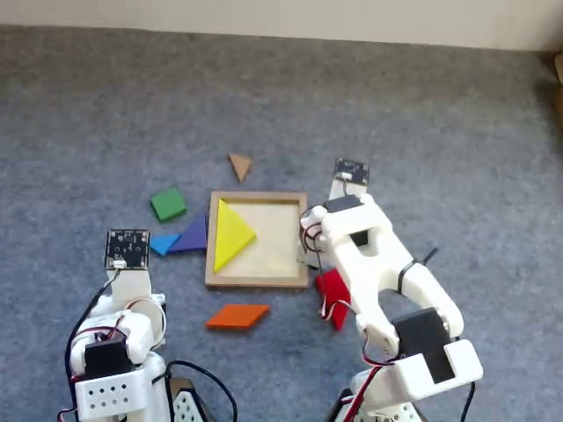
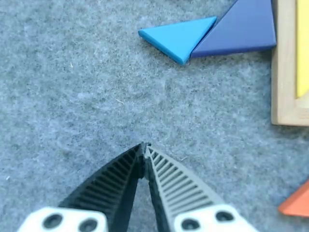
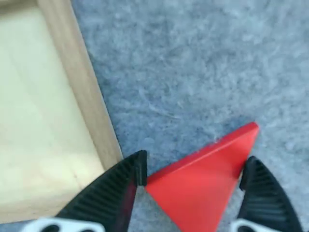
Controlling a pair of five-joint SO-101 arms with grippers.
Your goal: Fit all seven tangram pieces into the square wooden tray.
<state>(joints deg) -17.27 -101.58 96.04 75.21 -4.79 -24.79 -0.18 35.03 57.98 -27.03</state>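
The square wooden tray (image 1: 257,281) lies mid-table with a yellow triangle (image 1: 230,233) inside, against its left wall. Around it on the carpet are a green square (image 1: 167,204), a small brown triangle (image 1: 239,164), a light blue triangle (image 1: 163,243) touching a dark blue triangle (image 1: 191,237), and an orange parallelogram (image 1: 237,316). A red triangle (image 3: 203,181) lies just outside the tray's corner (image 3: 91,111). My right gripper (image 3: 193,169) is open, its fingers on either side of that triangle. My left gripper (image 2: 145,147) is shut and empty above bare carpet, short of the light blue triangle (image 2: 181,36).
Grey carpet covers the whole table. The right arm (image 1: 378,264) leans over the tray's right side and partly hides the red triangle (image 1: 332,294). The left arm (image 1: 123,334) sits at the front left. The tray's rim (image 2: 285,72) and the orange piece (image 2: 297,205) show beside the left gripper.
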